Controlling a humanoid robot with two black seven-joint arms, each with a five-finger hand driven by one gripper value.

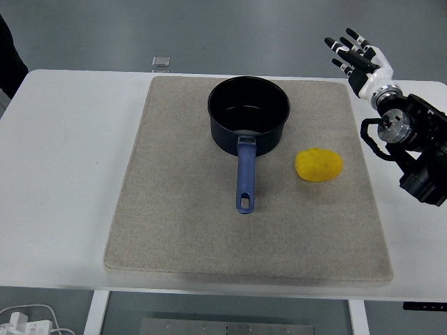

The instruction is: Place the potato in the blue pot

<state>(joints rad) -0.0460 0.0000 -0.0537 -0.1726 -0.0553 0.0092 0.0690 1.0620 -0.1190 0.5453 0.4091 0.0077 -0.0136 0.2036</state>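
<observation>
A lumpy yellow potato (318, 165) was seen lying on a beige rectangular fabric mat (174, 230) spread over the white worktop (63, 174). Its long axis was laid roughly left to right across the mat, with no clear pointed end made out. It was placed just to the right of the dark blue round metal pot (248, 115), apart from it and level with the upper part of the pot's handle. The pot was stood upright, its blue handle (244, 179) pointed toward the worktop's near edge. Between potato and pot only bare mat was seen. The right hand (357, 56) was held beyond the mat's far right corner, well apart from the potato, its fingers spread wide and nothing held. A small pale square object (161, 61) was seen past the worktop's far edge, behind the mat's far left corner.
</observation>
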